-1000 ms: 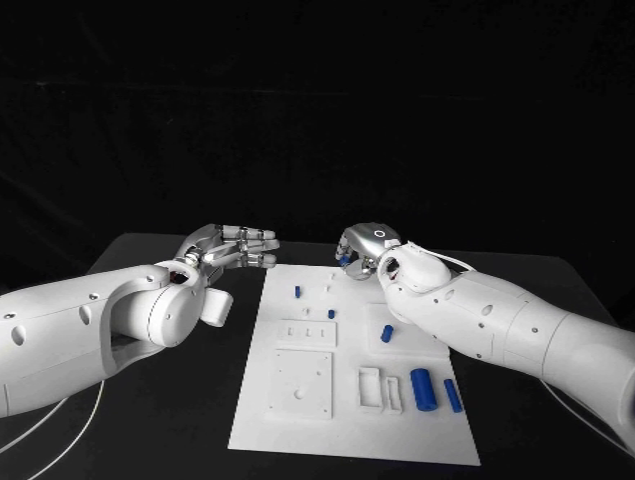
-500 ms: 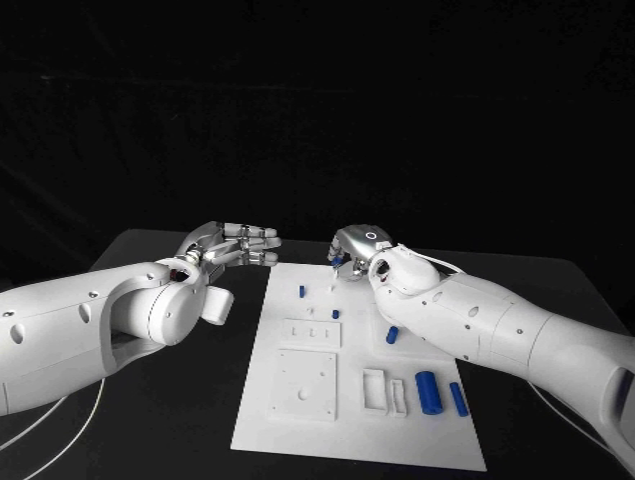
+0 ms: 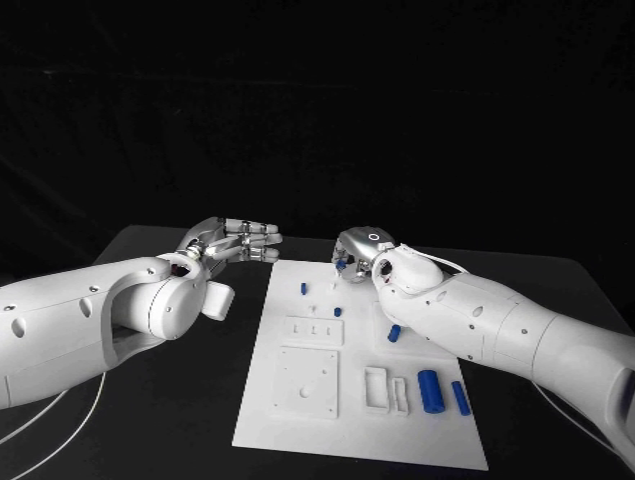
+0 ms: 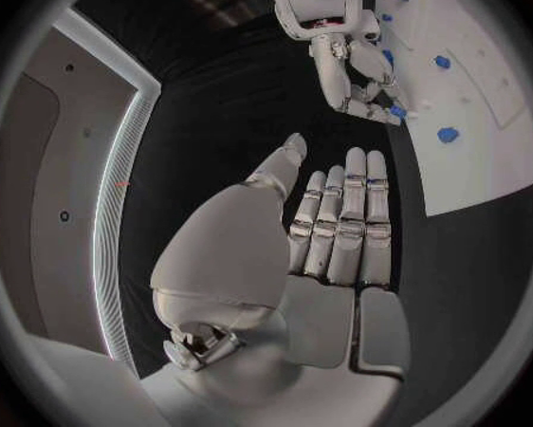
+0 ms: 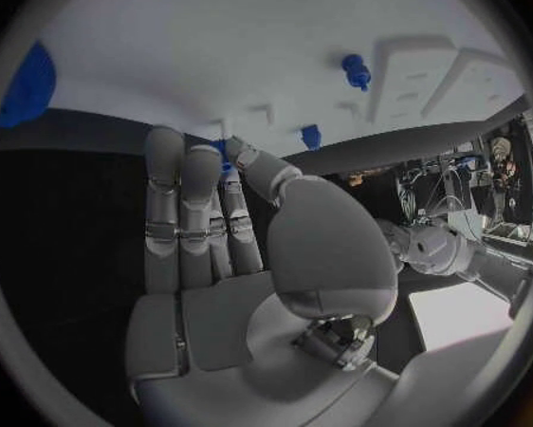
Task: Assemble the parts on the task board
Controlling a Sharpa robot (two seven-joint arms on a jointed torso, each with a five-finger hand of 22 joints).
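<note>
The white task board (image 3: 306, 415) lies in the middle of the black table. Small blue pegs (image 3: 306, 288) (image 3: 337, 312) stand in its far half, and another blue part (image 3: 394, 333) sits mid-right. A thick blue cylinder (image 3: 428, 391) and a thinner one (image 3: 460, 397) lie near the front right. My right hand (image 3: 360, 252) hovers over the board's far edge and pinches a small blue part (image 3: 342, 266) between thumb and fingertip (image 5: 223, 152). My left hand (image 3: 234, 244) floats left of the board with straight fingers (image 4: 343, 218) held close together and holds nothing.
Two white blocks (image 3: 376, 385) (image 3: 401, 392) stand on the board beside the thick cylinder. A raised white square plate (image 3: 307, 380) with holes occupies the board's front left. Black table surface (image 3: 187, 400) runs along both sides of the board.
My right hand has edged slightly left over the board's far end, still holding the small blue part. The left hand has barely moved.
</note>
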